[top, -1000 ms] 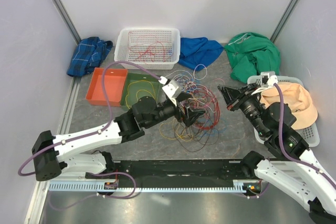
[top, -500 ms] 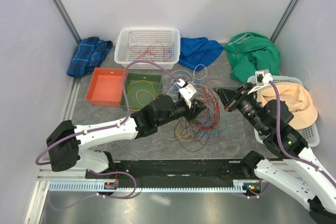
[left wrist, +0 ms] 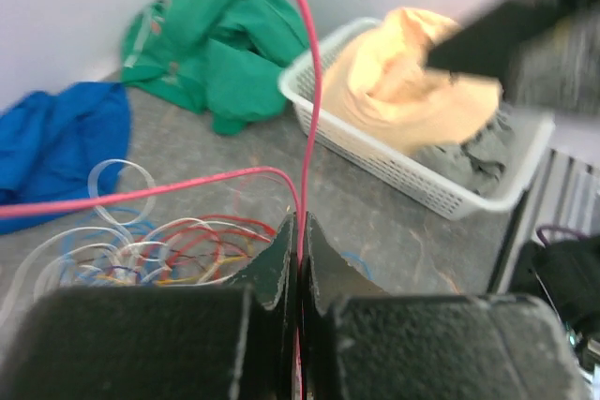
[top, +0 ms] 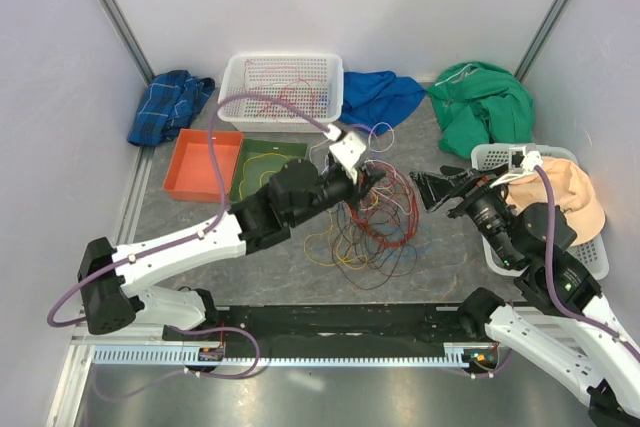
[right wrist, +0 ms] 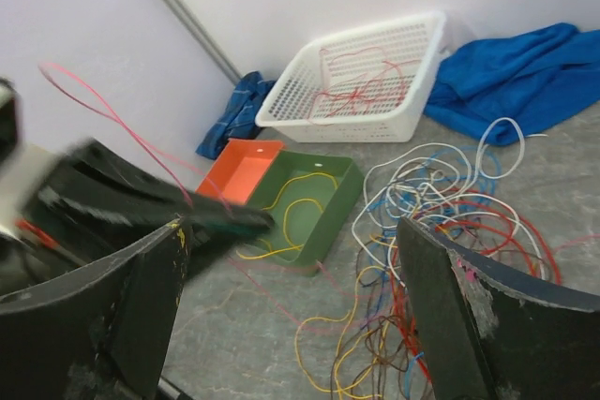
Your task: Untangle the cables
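With your left tool [left wrist: 298,248] clenched on one red cable [left wrist: 310,81] above the tangled cables [top: 375,217] in the middle of the surface [top: 440,252], lift slowly and straight, using the released right tool [top: 432,187] nearby to pin snagging loops.

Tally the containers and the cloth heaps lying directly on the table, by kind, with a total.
White baskets: 2
Trays: 2, orange tray, green tray
Cloth heaps on the table: 3, plaid cloth, blue cloth, green cloth
Total: 7
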Robot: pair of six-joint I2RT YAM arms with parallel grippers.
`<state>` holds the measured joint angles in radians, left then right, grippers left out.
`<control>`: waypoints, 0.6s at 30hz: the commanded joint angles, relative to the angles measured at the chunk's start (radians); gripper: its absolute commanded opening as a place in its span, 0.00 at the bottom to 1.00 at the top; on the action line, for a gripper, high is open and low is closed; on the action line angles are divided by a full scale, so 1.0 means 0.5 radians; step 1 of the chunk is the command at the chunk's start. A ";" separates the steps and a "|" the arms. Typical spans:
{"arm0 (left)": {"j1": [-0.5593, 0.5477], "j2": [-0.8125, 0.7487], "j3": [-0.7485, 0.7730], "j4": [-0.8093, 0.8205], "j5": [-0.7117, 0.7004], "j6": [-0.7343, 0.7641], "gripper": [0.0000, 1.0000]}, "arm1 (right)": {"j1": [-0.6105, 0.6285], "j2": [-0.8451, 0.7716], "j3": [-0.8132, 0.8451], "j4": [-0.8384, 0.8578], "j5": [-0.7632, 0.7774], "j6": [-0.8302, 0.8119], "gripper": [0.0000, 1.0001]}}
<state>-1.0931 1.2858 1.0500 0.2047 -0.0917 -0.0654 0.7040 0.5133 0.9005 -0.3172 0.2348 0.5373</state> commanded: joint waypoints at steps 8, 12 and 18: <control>0.557 0.156 1.175 -0.652 -0.209 -0.182 0.02 | 0.000 -0.229 -0.077 -0.102 0.334 0.005 0.98; 0.625 0.275 1.479 -0.661 -0.252 -0.121 0.02 | 0.003 -0.229 -0.132 -0.105 0.304 -0.013 0.98; 0.793 0.606 1.995 -0.750 -0.415 -0.081 0.02 | 0.003 -0.192 -0.285 -0.071 0.184 0.076 0.98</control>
<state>-0.7567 1.4860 1.9034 -0.1112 -0.2363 -0.1101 0.7040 0.4007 0.7944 -0.3641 0.3660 0.5514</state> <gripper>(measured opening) 0.032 0.979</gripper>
